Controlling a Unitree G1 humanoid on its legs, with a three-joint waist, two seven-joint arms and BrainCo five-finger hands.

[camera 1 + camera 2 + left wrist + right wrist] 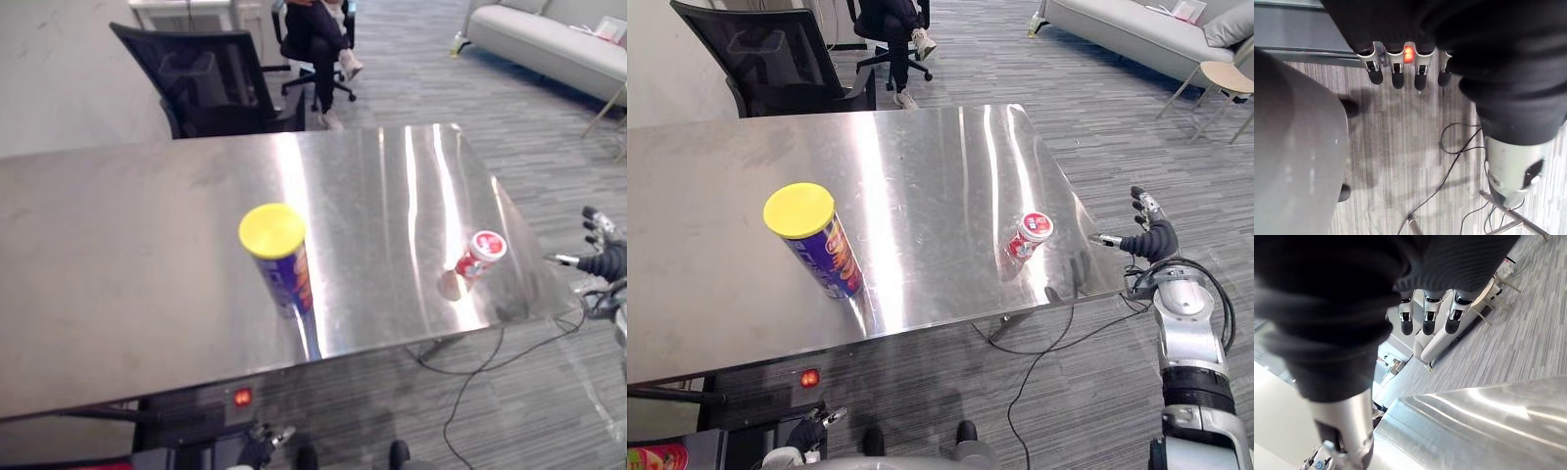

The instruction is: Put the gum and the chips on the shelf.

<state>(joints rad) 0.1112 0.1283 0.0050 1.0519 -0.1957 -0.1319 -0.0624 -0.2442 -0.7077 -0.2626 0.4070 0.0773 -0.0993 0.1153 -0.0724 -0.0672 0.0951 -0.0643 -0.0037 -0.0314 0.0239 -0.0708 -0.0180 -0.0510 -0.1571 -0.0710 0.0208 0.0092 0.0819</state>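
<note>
A purple chips can point(279, 259) with a yellow lid stands upright near the front edge of the steel table point(147, 225). A small red-and-white gum tub point(479, 255) stands upright near the table's front right corner. My right hand point(1151, 237) hangs open off the table's right edge, a short way right of the gum tub and holding nothing; its straight fingers point(1427, 320) show in the right wrist view. My left hand point(813, 431) is low, below the table's front edge. Its fingers point(1397, 78) are straight and point at the floor.
A black office chair point(211, 83) stands behind the table's far edge. Further back a person point(323, 39) sits on another chair. A light sofa point(549, 39) and a small round side table point(1225, 78) stand at the far right on the grey carpet.
</note>
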